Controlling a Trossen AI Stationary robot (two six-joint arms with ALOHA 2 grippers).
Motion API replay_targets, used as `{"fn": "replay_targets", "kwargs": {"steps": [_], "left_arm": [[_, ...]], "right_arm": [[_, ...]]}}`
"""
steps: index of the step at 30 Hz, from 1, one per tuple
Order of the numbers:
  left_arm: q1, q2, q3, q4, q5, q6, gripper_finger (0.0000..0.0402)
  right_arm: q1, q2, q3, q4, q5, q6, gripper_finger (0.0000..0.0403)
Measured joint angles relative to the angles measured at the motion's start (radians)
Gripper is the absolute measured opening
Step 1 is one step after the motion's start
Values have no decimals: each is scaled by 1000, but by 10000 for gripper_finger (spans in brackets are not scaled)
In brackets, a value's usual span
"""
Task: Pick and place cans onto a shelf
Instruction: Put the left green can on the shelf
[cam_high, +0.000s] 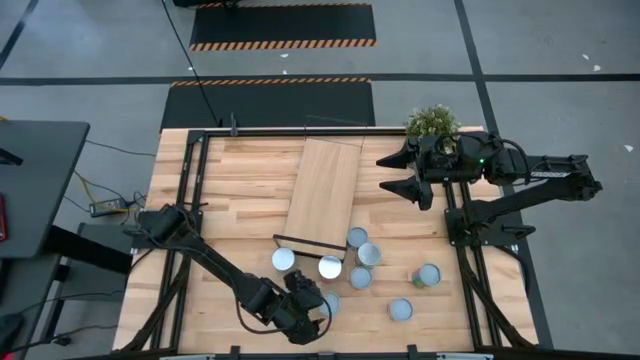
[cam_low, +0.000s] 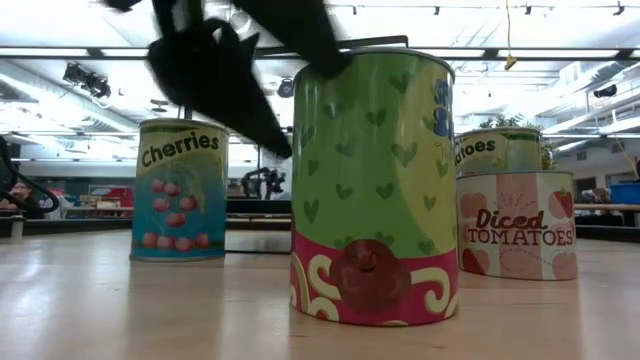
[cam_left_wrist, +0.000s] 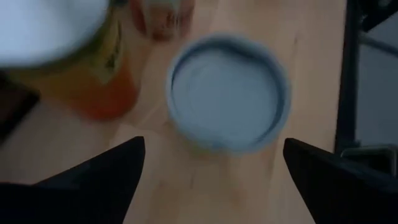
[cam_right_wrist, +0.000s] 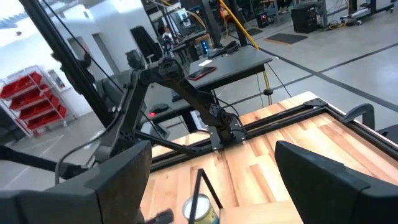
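Observation:
Several cans with pale round tops stand in a cluster (cam_high: 361, 262) on the table's near half, just past the black-framed near end of the light-wood shelf (cam_high: 325, 190), which lies flat on the tabletop. My left gripper (cam_high: 316, 306) is open and slants down over one can with a pale blue top (cam_left_wrist: 229, 93). Its fingers stand either side of that can, above its rim. In the low view this can (cam_low: 375, 190) is green and pink, with the dark fingers (cam_low: 215, 80) over it. My right gripper (cam_high: 400, 172) waits open, raised at the far right.
An orange can (cam_left_wrist: 93, 68) stands close beside the pale-topped one. A Cherries can (cam_low: 180, 190) and a Diced Tomatoes can (cam_low: 515, 225) stand behind. A potted plant (cam_high: 433, 122) sits at the far right corner. Black frame rails (cam_high: 190, 200) run along the table's sides.

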Motion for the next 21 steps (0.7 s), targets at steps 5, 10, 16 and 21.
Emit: {"fn": "replay_targets", "kwargs": {"steps": [5,10,16,21], "left_arm": [[3,28,1,78,-19,104,390],[13,76,0,137,-21,156,390],[15,93,0,193,-92,156,389],[15,97,0,214,-123,153,368]], "right_arm": [[0,0,0,-1,-1,19,348],[0,0,0,-5,9,36,348],[0,0,0,-29,14,56,348],[0,0,0,-33,23,62,348]]}}
